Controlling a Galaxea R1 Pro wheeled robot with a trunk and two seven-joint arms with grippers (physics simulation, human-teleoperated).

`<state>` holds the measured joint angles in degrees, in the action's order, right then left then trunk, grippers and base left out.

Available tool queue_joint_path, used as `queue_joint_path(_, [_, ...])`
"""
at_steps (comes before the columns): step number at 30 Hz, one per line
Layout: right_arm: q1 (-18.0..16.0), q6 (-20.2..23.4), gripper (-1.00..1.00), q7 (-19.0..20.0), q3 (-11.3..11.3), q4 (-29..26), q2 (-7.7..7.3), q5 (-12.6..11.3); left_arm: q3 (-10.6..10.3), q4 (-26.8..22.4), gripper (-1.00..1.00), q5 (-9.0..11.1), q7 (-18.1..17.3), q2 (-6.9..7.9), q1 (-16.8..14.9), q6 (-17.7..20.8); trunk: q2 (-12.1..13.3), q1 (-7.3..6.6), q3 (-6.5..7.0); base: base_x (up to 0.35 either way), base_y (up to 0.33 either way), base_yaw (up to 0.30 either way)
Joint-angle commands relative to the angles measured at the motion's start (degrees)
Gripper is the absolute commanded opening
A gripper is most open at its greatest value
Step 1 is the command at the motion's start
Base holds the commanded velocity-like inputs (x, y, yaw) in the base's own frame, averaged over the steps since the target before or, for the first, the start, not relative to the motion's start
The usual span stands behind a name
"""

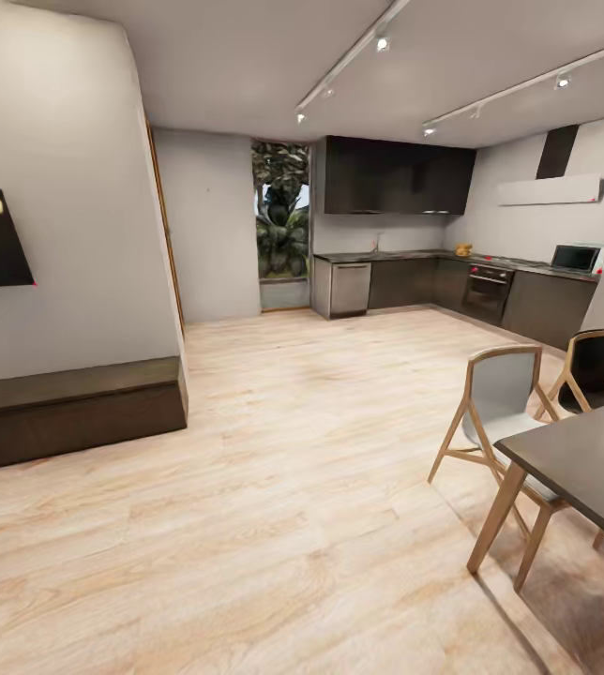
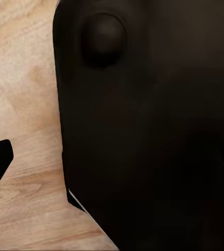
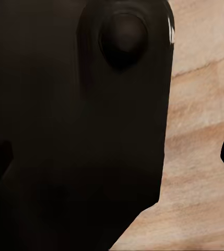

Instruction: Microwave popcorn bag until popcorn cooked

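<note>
Your head view takes in the whole room: a dark bench (image 1: 72, 412) along the left wall, open wood floor (image 1: 274, 469), then the kitchen (image 1: 452, 253) at the far end. On its countertop (image 1: 415, 254), a small yellow shape (image 1: 463, 249), perhaps the popcorn bag, sits left of the built-in oven (image 1: 486, 292); the microwave (image 1: 576, 258) stands near the right end. A dining table (image 1: 593, 464) and chairs (image 1: 501, 412) crowd your right. Both wrist views give you dark robot body (image 2: 153, 130) over floor, so you cannot tell how either claw stands.
</note>
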<state>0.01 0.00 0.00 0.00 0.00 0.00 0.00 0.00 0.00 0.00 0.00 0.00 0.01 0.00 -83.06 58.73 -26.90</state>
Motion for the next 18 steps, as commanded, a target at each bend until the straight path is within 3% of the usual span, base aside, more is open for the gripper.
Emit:
queue_joint_path(1, [0.0, 0.0, 1.00, 0.0, 0.0, 0.0, 0.00, 0.0, 0.0, 0.0, 1.00, 0.0, 0.0, 0.00, 0.0, 0.0, 0.0, 0.00, -0.03, 0.000, 0.000, 0.000])
queue_joint_path(11, [-3.3, -3.2, 1.00, 3.2, -3.2, 1.9, -3.23, 3.2, -3.2, 0.0, 1.00, 3.2, -3.2, -3.23, -3.3, -0.8, 0.0, 0.00, -0.03, 0.000, 0.000, 0.000])
queue_joint_path(15, [-4.6, -4.5, 1.00, 4.5, -4.5, 1.9, -4.40, 4.5, -4.5, 0.0, 1.00, 4.5, -4.5, -3.34, -4.6, -0.8, 0.0, 0.00, -0.03, 0.000, 0.000, 0.000])
queue_joint_path(18, [-5.6, -5.5, 1.00, 4.7, -5.5, 1.9, -4.47, 5.4, -5.4, 0.1, 1.00, 5.4, -5.5, -3.34, -5.6, -0.8, 0.0, 0.00, -0.03, 0.000, 0.000, 0.000])
